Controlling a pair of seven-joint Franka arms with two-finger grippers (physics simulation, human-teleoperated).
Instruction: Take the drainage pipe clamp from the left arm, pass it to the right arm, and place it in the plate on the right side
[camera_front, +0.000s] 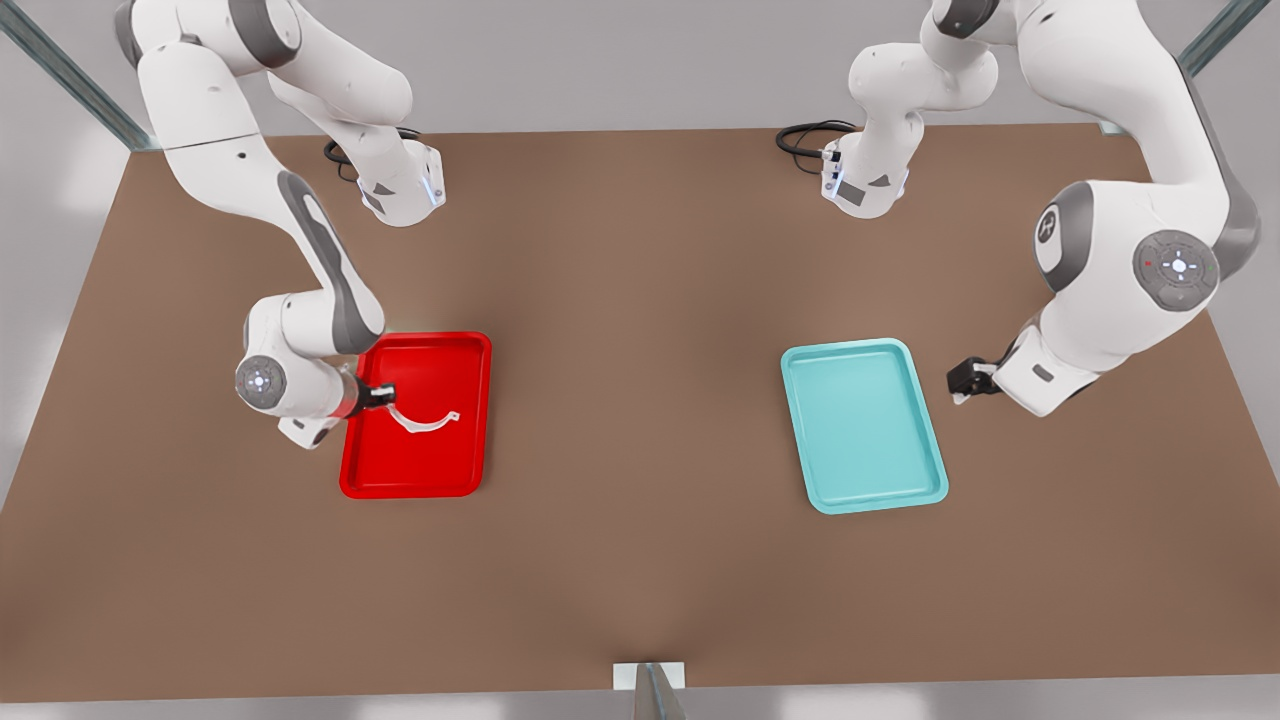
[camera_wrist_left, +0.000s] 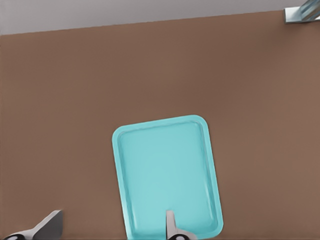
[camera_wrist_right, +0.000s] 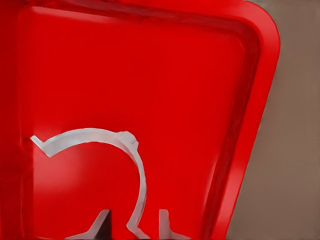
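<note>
- Right end effector (camera_front: 384, 396) over the red plate (camera_front: 450, 350), fingers (camera_wrist_right: 102, 222) slightly apart on either side of one end of the drainage pipe clamp (camera_front: 425, 422) (actual pinch contact cannot be told).
- Clamp low over or on the plate's floor, near the rim by that arm.
- Left end effector (camera_front: 966, 378) spread wide, holding nothing, just beside the teal tray (camera_front: 862, 425), waiting.
- Broad bare brown table (camera_front: 640, 300) between the trays.
- Two arms, two trays, one clamp.
</note>
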